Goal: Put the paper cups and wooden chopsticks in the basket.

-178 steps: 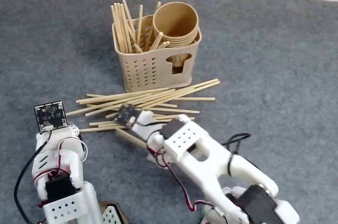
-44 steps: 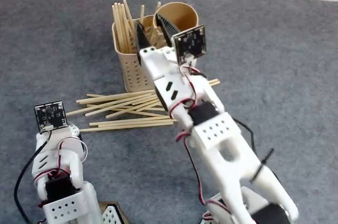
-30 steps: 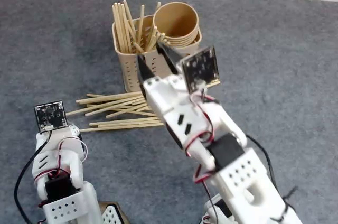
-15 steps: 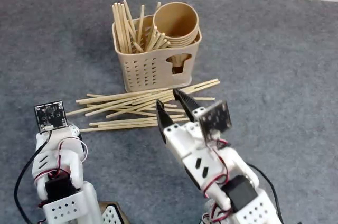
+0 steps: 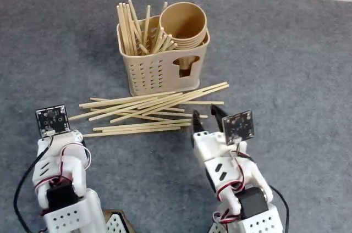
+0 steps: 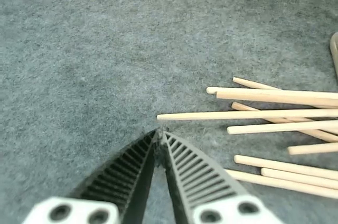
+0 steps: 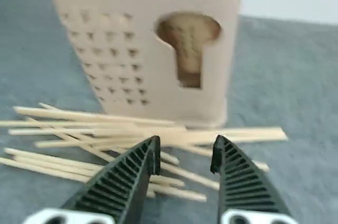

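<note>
The right gripper [image 5: 208, 117] has its fingers parted with nothing between them, at the 4 o'clock edge of the loose wooden chopsticks [image 5: 144, 109] on the grey carpet [image 5: 286, 68]. The left gripper [image 6: 160, 133] is closed and empty, its tips near the chopstick ends. At the pile's 12 o'clock stands the basket [image 5: 159, 71], holding stacked paper cups [image 5: 184, 21] and upright chopsticks [image 5: 129, 27].

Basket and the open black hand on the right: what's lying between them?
A loose heap of wooden chopsticks lies between the basket and the right hand, as the high view shows.
</note>
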